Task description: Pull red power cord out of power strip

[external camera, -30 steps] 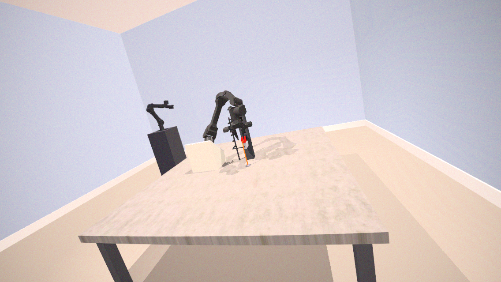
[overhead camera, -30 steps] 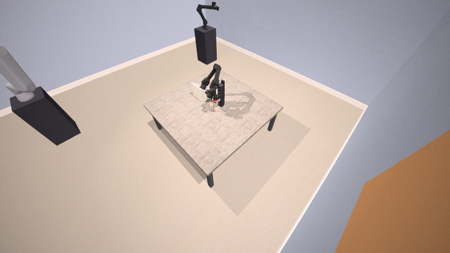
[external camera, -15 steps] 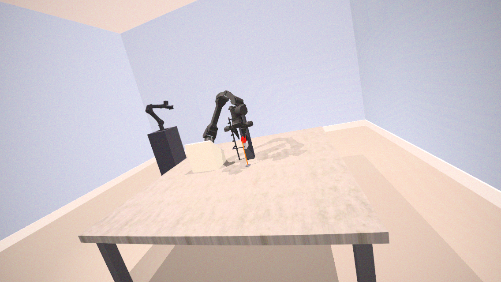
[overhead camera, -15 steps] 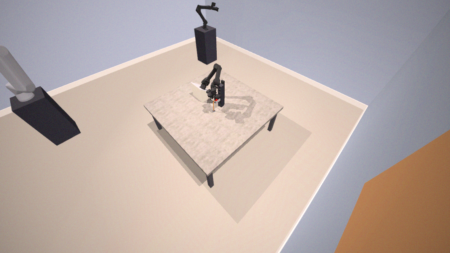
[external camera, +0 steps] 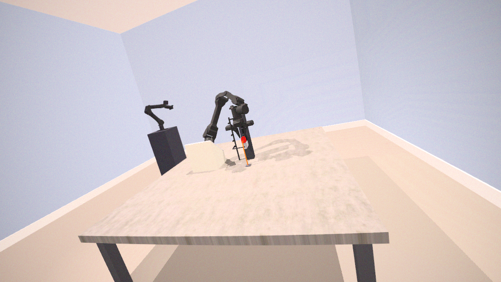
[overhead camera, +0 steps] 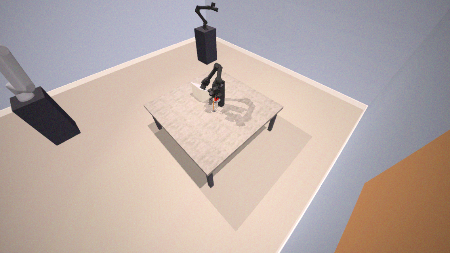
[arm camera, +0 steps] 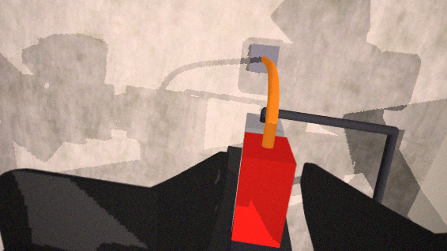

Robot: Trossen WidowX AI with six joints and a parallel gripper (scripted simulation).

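Looking down from the top view, a dark six-joint arm (overhead camera: pixel 215 74) rises from beside a white block (overhead camera: pixel 200 92), bends at the elbow and folds down so that its gripper (overhead camera: pixel 214 96) points at the table (overhead camera: pixel 205 137), right against the upright black power strip (overhead camera: pixel 221 92). The red plug (overhead camera: pixel 216 98) shows as a small bright spot at the gripper's tip, and the orange cord (overhead camera: pixel 214 106) drops from it to the pale, mottled table top. The table stands on a beige floor between blue-grey walls, with a second small arm on a dark pedestal (overhead camera: pixel 205 44) behind it. Seen from the exterior view, the arm (external camera: pixel 218 109) arches high over the block (external camera: pixel 204 157), with its wrist turned straight down. The plug (external camera: pixel 243 139) sits against the strip's (external camera: pixel 249 142) face, and the cord (external camera: pixel 245 155) runs nearly straight down to the table (external camera: pixel 258 197). From the wrist view, the gripper (arm camera: pixel 265 161) stands partly open with one black finger on each side of the plug (arm camera: pixel 262 192). A sliver of table shows beside the right finger, so it clasps nothing. The cord (arm camera: pixel 272 102) curves away to a small grey anchor (arm camera: pixel 263 58) on the table, crossing a thin dark rod (arm camera: pixel 336 121).
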